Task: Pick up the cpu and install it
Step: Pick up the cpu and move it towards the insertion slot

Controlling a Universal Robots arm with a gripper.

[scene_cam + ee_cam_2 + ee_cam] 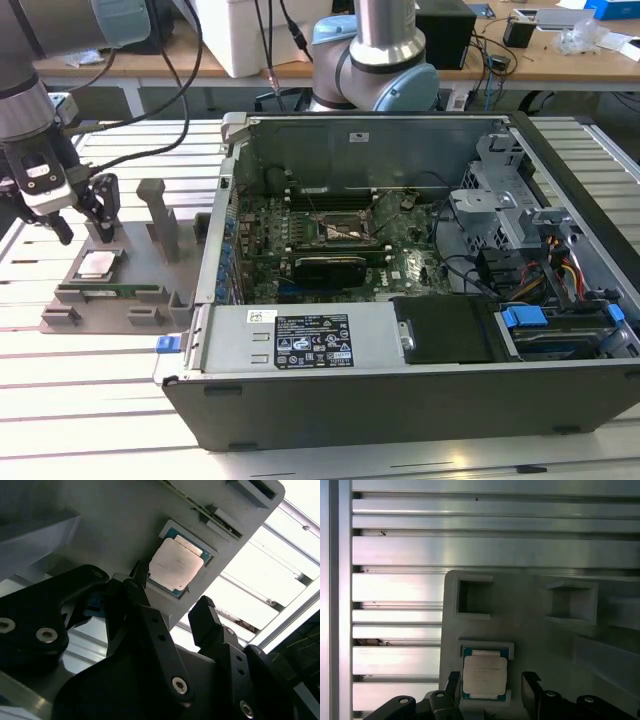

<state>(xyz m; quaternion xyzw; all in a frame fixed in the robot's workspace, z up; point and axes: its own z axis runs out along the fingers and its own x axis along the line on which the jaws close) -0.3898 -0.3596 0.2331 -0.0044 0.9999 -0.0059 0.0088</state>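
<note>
We log the cpu (98, 265): a small flat square chip with a pale silvery metal lid. In both wrist views the cpu (176, 564) (484, 676) shows a thin blue-green rim around the lid. It lies flat, lid up, seated in a shallow square recess of the grey fixture plate (110, 314). The recess is near the plate's edge on the exterior view's left. The chip sits square to the recess walls.

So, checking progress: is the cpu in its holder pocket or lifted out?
In: the cpu lies flat in a recess of the grey holder, the open gripper over it, not gripping.
</note>
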